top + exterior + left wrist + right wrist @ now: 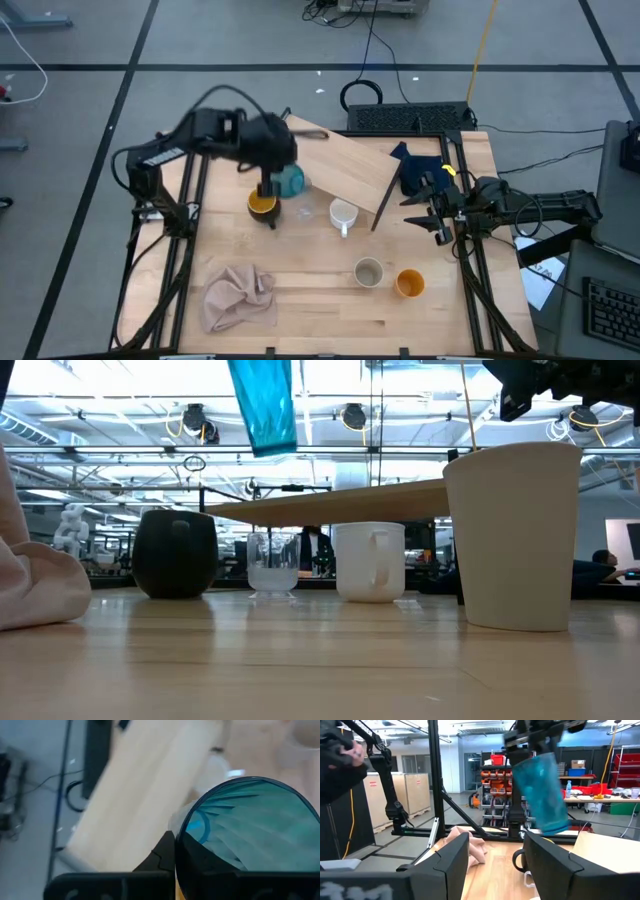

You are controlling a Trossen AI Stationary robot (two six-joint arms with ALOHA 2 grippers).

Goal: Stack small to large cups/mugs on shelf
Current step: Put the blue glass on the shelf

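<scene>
My left gripper point(268, 186) is shut on the tall teal tumbler point(262, 405), held high over the table, just above the black mug with orange inside point(262, 203). The tiny clear glass point(272, 565), the white handled mug point(343, 213), the beige cup point(368, 271) and the orange cup point(409, 283) stand on their bases on the tabletop. The light-wood shelf point(350, 168) stands at the far side, turned askew. My right gripper point(495, 865) waits open near the right edge, touching nothing. My left gripper holds the teal tumbler at its rim point(184, 827), coming from above. One dark finger point(167, 854) lies outside the wall and a dark shape shows just inside it. The tumbler point(540, 795) hangs below the fingers, lifted clear and tilted.
A pink cloth point(238, 298) lies crumpled at the near left. A navy cloth point(420, 170) sits by the shelf's right end. Black frame posts run along both table sides. Bare wood shows near the middle of the near edge.
</scene>
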